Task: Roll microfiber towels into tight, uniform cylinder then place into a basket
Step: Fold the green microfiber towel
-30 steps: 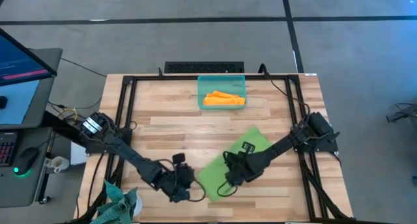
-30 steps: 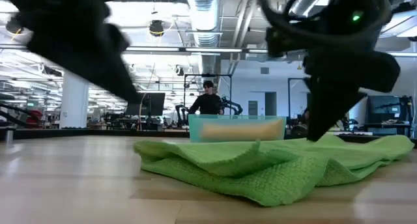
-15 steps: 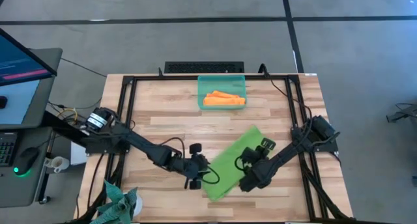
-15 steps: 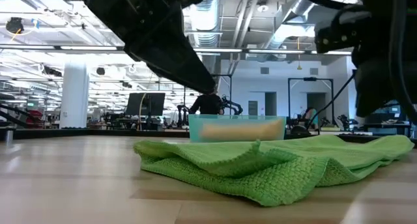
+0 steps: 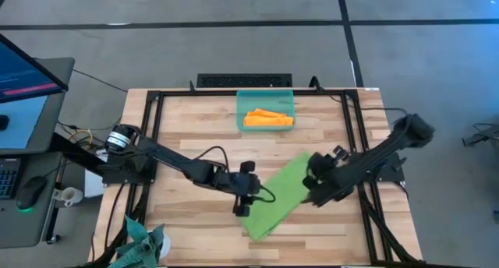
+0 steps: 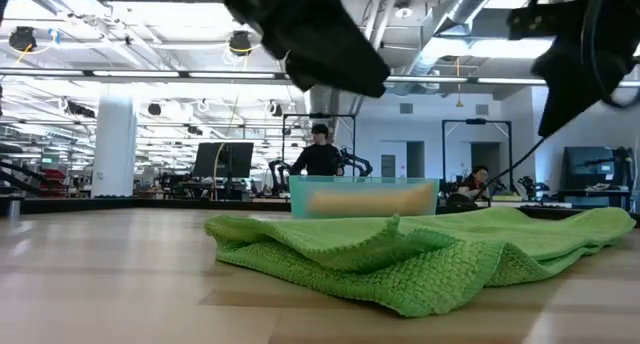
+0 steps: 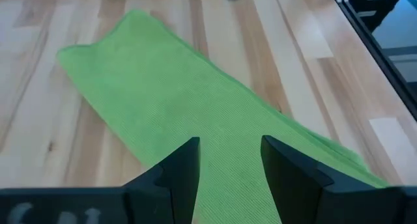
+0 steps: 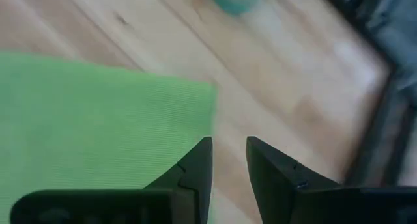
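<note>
A: High view: lime green towel (image 5: pixel 274 199) lies flat mid-table between left gripper (image 5: pixel 241 208) and right gripper (image 5: pixel 310 192); orange towel (image 5: pixel 268 118) rests in basket (image 5: pixel 265 101).

B: Wrist views: both grippers parted, empty. Low view: soft, limp cloth; best pinched at an edge

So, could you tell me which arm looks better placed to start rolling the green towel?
Probably the left. Its gripper hangs open over the near end of the green towel, fingers aimed along it. The right gripper sits open at the towel's far side edge, mostly over bare table.
</note>
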Robot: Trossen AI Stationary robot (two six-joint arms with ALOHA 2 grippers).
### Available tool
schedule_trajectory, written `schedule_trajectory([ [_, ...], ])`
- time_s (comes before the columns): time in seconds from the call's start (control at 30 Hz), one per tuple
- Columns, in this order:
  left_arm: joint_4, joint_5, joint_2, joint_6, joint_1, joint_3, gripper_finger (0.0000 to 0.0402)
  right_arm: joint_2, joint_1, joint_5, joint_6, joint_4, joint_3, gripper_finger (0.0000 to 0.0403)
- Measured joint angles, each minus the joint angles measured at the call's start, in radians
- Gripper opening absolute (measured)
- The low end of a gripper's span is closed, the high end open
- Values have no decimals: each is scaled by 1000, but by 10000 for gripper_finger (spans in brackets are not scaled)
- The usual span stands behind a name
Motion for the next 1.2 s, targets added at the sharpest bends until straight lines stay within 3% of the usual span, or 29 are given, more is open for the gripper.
schedule_trajectory([
  [0.17, -41, 6, 0, 26, 20, 30, 155, -216, 9, -17, 37, 323, -214, 118],
  [0.33, -26, 9, 2, 26, 22, 13, 155, -312, 6, -90, 27, 526, -343, 118],
  [0.5, -9, 57, 15, 20, 18, 7, 155, -315, -11, -108, 24, 543, -356, 118],
  [0.67, 149, 144, 106, 97, 15, 20, 155, -315, -50, -110, 21, 541, -356, 118],
  [0.9, 175, 115, 174, 126, 56, 50, 155, -307, -61, -114, -85, 607, -354, 118],
  [1.2, 183, 186, 266, 71, 123, 53, 155, -301, -61, -120, -109, 612, -355, 118],
])
